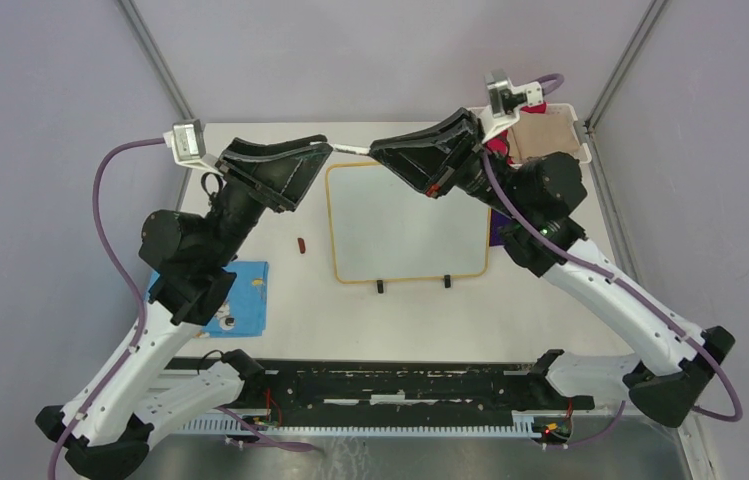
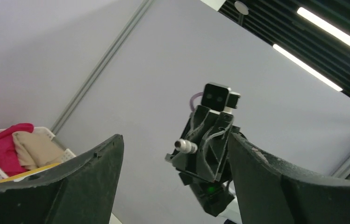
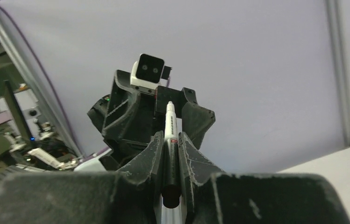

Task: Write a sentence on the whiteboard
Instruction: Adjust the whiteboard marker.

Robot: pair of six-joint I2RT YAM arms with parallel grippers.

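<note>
The small glossy white whiteboard with rounded corners and a thin yellow-orange frame [image 1: 410, 225] lies flat at the centre of the top view, its two black feet toward the bottom of the frame. Its face shows no writing, so the sentence is not yet begun.

Above the board's upper left corner the two arms meet nose to nose. The right gripper [image 3: 170, 142] is pinched tight on a slim white marker [image 3: 170, 116], which sticks out toward the other arm. The left gripper [image 2: 175, 140] stands with its jaws wide apart and nothing between them, the marker's end just in front of it.

The step in hand looks like handing the marker from the left gripper to the right:
- Draw the left arm back toward the left of the frame first, so the open fingers do not knock the pen.
- Which end is the writing tip I cannot tell; check this before turning it down.
- When it comes to writing, set the tip near the board's upper left, leaving room for two lines.
- Press lightly, since the board may slide on its feet.

A small red piece [image 1: 300, 244], perhaps a cap, lies left of the board; keep the arms clear of it
</note>
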